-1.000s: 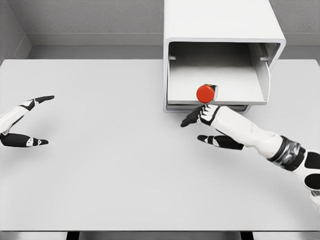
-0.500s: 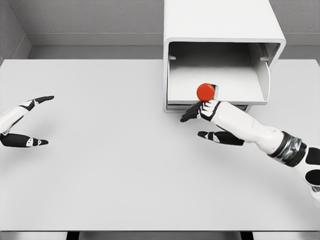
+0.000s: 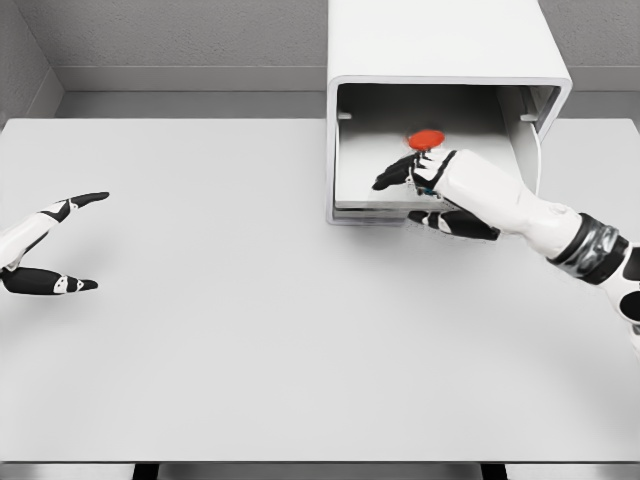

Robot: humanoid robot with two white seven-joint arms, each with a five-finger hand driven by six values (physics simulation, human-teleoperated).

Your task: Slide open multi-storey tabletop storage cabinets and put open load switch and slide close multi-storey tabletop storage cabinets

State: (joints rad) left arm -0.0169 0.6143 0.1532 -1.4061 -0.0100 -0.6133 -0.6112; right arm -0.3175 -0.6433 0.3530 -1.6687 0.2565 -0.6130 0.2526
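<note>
The load switch [image 3: 426, 139], recognised by its red button, is seen blurred inside the open compartment of the white storage cabinet [image 3: 440, 50], just beyond and above the fingers [image 3: 392, 176] of the right hand [image 3: 432, 180]. No grip on it is shown; those fingers are extended and spread. Its long axis cannot be told. The right hand is much the nearer; the left hand [image 3: 45, 250] rests open at the table's [image 3: 250, 340] left edge. Counted: one switch, one cabinet, two hands.
</note>
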